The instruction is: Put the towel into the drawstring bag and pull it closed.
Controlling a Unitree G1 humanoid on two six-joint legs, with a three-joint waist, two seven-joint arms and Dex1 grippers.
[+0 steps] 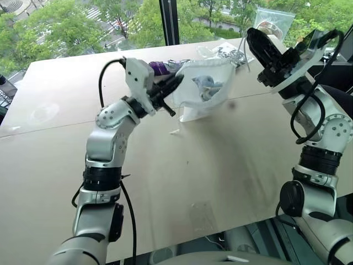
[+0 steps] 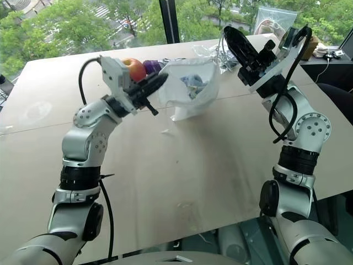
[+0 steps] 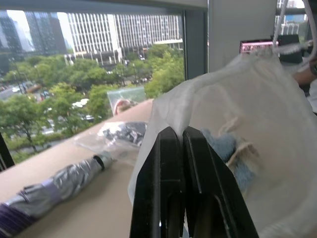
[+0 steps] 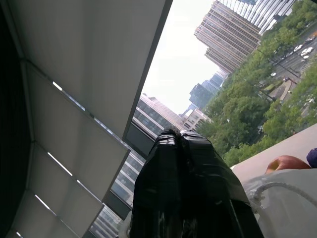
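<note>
The drawstring bag [image 1: 201,91], thin white and see-through, hangs tilted just above the table, its lower corner near the tabletop. Inside it the light-blue towel [image 1: 205,84] shows through the fabric, and it shows again as a blue patch [image 3: 223,146] in the left wrist view. My left gripper [image 1: 176,81] is at the bag's left rim, its black fingers [image 3: 171,168] pressed together on the fabric edge. My right gripper [image 1: 249,34] is raised to the bag's right, pointing up and shut. A thin white cord [image 1: 246,55] runs from it down towards the bag.
A red apple [image 2: 133,67] and a grey-and-purple folded umbrella [image 3: 54,186] lie behind the left gripper. A clear plastic bag with dark contents [image 1: 226,52] and a clear zip bag [image 1: 274,21] sit near the table's far edge by the window. Bare tabletop [image 1: 209,165] lies in front.
</note>
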